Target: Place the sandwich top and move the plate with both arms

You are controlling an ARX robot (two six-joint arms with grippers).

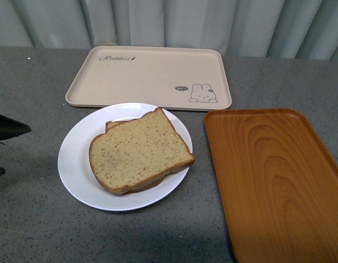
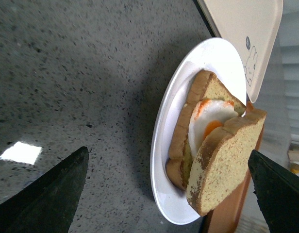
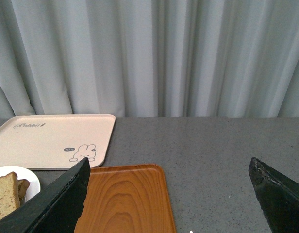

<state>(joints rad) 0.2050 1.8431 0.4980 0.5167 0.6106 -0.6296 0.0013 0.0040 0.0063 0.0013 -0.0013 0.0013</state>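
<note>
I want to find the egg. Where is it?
The egg is on the plate, tucked under the top slice, seen in the left wrist view. From the front it is hidden; the plate lies left of the orange tray.

The gray, speckled desk (image 1: 32,224) holds three things. A round white plate (image 1: 73,161) sits in the middle. A beige rabbit tray (image 1: 147,76) lies just beside it at 12 o'clock. An orange-brown wood tray (image 1: 273,181) lies near it at 3 o'clock.

my end effector (image 2: 168,153) gapes wide, empty, above the speckled counter (image 2: 81,73); the sandwich top (image 2: 227,160) rests on a fried egg (image 2: 210,119) on the plate (image 2: 160,141).
</note>
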